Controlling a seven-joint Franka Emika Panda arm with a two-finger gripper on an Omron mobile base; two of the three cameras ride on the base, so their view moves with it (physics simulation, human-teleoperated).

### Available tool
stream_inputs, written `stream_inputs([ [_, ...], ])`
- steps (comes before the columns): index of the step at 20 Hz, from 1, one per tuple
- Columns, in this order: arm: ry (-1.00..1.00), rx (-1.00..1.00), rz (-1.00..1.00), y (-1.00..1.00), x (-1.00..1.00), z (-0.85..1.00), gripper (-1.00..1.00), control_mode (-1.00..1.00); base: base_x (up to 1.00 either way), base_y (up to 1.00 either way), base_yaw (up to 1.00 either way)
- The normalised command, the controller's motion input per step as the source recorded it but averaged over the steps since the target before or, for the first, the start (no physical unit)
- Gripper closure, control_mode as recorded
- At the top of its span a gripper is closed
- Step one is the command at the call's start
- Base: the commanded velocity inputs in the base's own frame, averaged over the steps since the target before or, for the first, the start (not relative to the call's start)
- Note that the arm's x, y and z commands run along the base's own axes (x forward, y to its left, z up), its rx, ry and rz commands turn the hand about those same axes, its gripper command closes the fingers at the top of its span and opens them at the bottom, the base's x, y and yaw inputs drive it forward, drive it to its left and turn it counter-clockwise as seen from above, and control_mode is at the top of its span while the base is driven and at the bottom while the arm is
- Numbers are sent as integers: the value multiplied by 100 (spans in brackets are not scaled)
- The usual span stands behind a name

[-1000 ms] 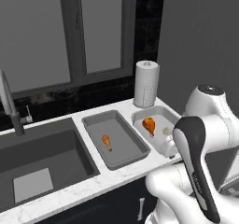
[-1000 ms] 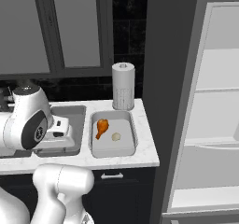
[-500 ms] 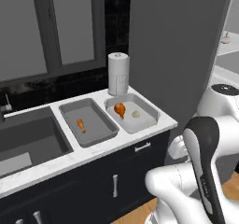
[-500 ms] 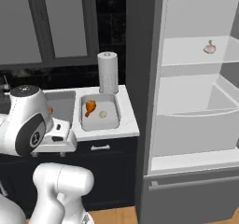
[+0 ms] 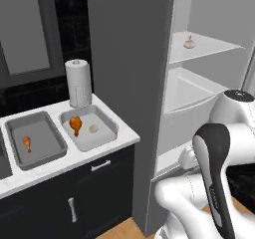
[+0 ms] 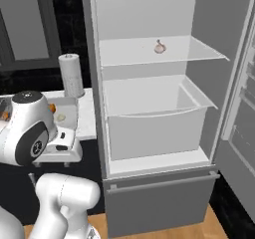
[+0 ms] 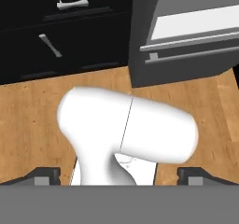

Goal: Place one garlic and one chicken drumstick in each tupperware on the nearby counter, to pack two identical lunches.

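Left base view: we see the counter (image 5: 107, 148) running across the lower left of the frame, with two tupperware trays side by side on it. The left tupperware (image 5: 12, 158) holds one chicken drumstick (image 5: 27, 143), its long axis roughly up and down in the frame, thick end up and bone end toward the lower edge. The right tupperware (image 5: 110, 128) holds a second drumstick (image 5: 75, 124), likewise aligned top to bottom, meaty end up, with a pale garlic (image 5: 93, 129) just beside it to the right. Both trays lie with their long axes running from the near counter edge toward the dark wall. A paper towel roll (image 5: 78, 82) stands upright behind the right tray. At the right of the frame an open fridge (image 5: 129, 83) shows a second garlic (image 5: 189, 43) on its upper shelf (image 5: 214, 46).

Right base view: we see the same garlic at upper centre on the shelf, and the paper towel roll at the left.

Hand view: we look down at the wooden floor (image 7: 28, 115); the gripper (image 7: 119, 175) has its dark fingertips (image 7: 44, 175) far apart at the two lower corners, holding nothing.
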Motion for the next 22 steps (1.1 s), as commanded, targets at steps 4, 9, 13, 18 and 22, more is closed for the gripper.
stream_inputs([
  [4,0,0,0,0,0,0,-100,100,-2,-100,0],
  [9,0,0,0,0,0,0,-100,100,31,-63,1],
  [13,0,0,0,0,0,0,-100,100,34,-27,-1],
  [18,0,0,0,0,0,0,-100,100,65,-25,0],
  [22,0,0,0,0,0,0,-100,100,79,-10,0],
])
